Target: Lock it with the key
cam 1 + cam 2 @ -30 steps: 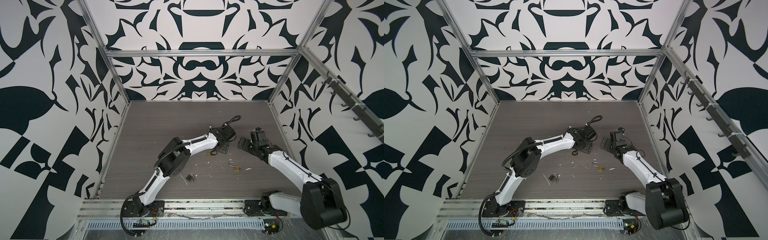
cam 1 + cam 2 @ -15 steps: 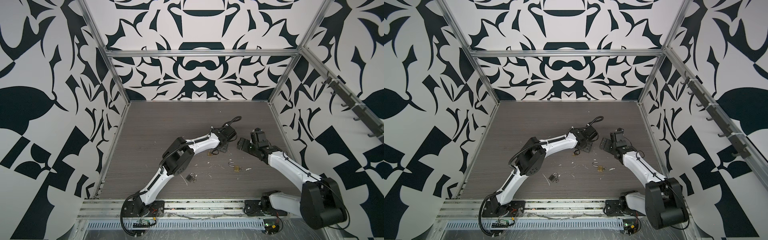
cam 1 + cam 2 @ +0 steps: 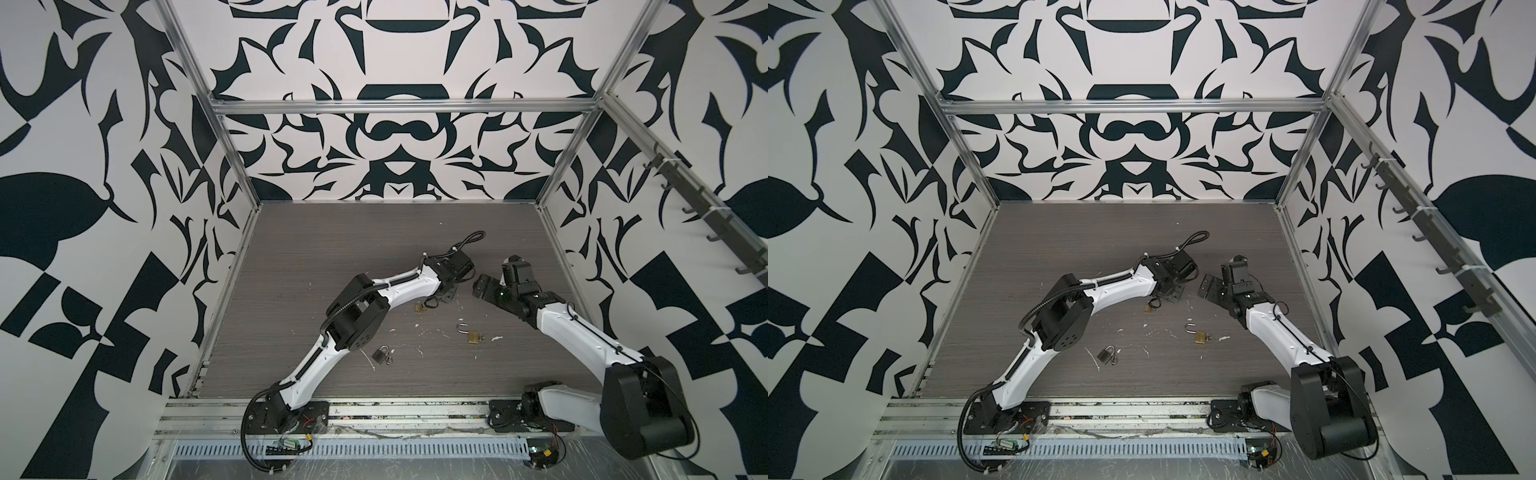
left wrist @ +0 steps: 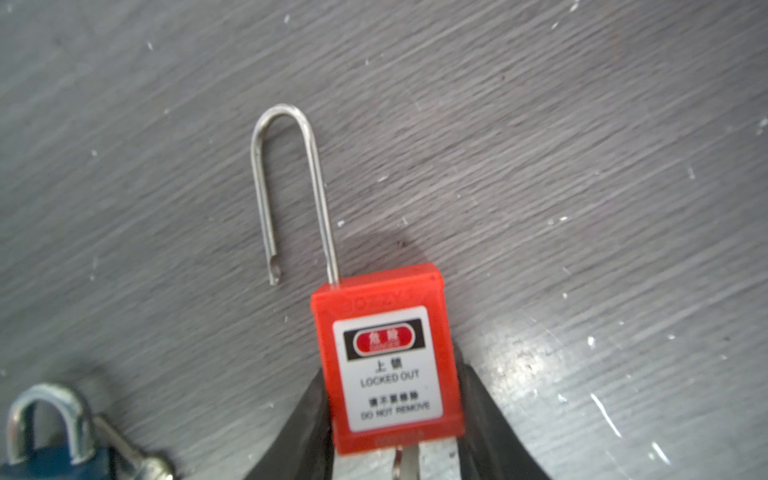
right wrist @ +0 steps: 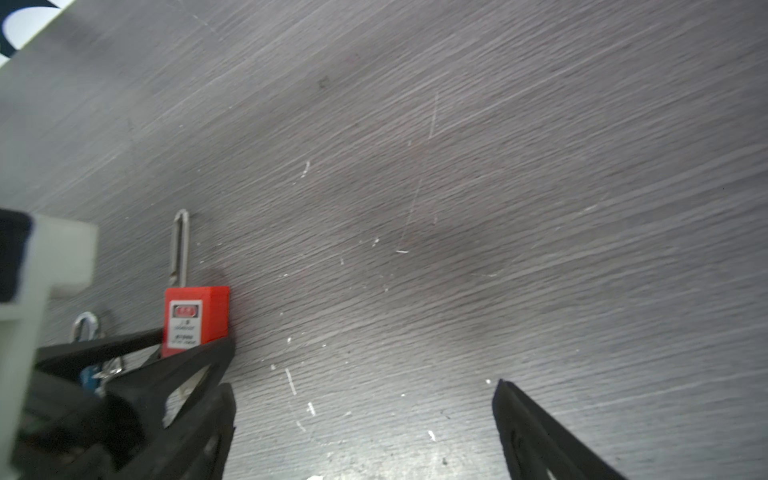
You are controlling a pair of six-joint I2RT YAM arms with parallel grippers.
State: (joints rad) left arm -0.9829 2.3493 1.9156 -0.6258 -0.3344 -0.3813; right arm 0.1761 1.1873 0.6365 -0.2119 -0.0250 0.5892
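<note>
Nearest the front rail, well short of the red padlock (image 4: pixel 386 332), a dark grey padlock (image 3: pixel 379 354) lies on the table (image 3: pixel 332 249). Between it and the red padlock, somewhat to the right, sits a brass padlock (image 3: pixel 473 336) with its shackle sprung open. Just beside the red padlock is a blue padlock (image 4: pixel 54 457). The red padlock itself lies flat on the table, label up, its long shackle (image 4: pixel 286 166) open with the free end out of the body. The left gripper (image 4: pixel 390 374) pinches its body from both sides. Right of the red padlock, the right gripper (image 5: pixel 365 384) hovers with jaws spread wide, holding nothing.
</note>
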